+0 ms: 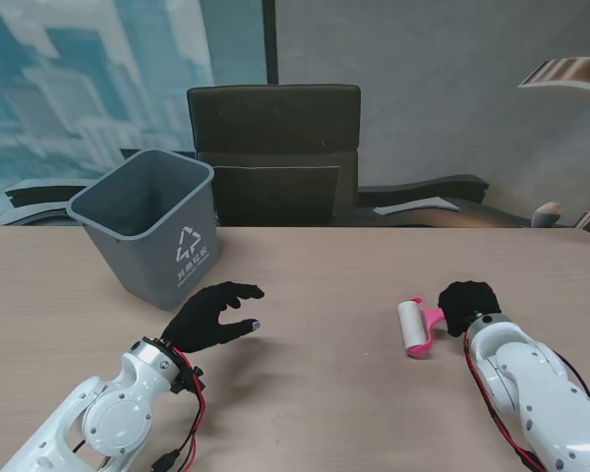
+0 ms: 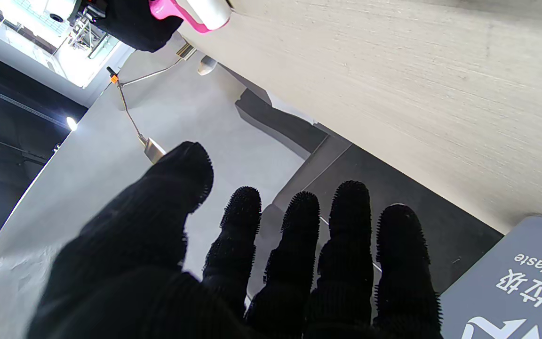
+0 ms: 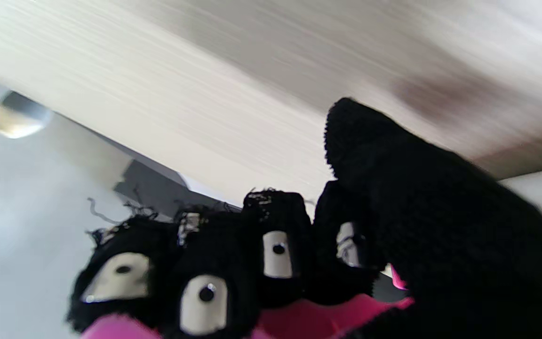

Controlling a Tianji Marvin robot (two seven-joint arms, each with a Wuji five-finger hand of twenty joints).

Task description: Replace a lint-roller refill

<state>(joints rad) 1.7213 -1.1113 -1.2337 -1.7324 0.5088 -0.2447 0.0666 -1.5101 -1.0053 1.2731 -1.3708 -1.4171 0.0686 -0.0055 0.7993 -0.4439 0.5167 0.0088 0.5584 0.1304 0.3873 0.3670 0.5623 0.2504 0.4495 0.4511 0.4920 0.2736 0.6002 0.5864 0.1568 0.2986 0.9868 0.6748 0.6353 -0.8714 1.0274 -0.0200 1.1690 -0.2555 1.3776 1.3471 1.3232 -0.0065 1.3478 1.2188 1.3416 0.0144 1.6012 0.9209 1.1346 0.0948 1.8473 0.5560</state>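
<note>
A lint roller (image 1: 414,327) with a pink handle and a white roll lies low over the table on my right side. My right hand (image 1: 469,305), in a black glove, is shut on its pink handle (image 3: 299,320), fingers curled around it in the right wrist view. The roll (image 2: 207,12) and the pink handle (image 2: 170,10) also show at the edge of the left wrist view. My left hand (image 1: 211,315) hovers over the table near the bin, open, its fingers (image 2: 299,245) spread and holding nothing.
A grey waste bin (image 1: 152,226) stands at the far left of the wooden table (image 1: 324,393), just beyond my left hand. A dark office chair (image 1: 273,147) sits behind the table's far edge.
</note>
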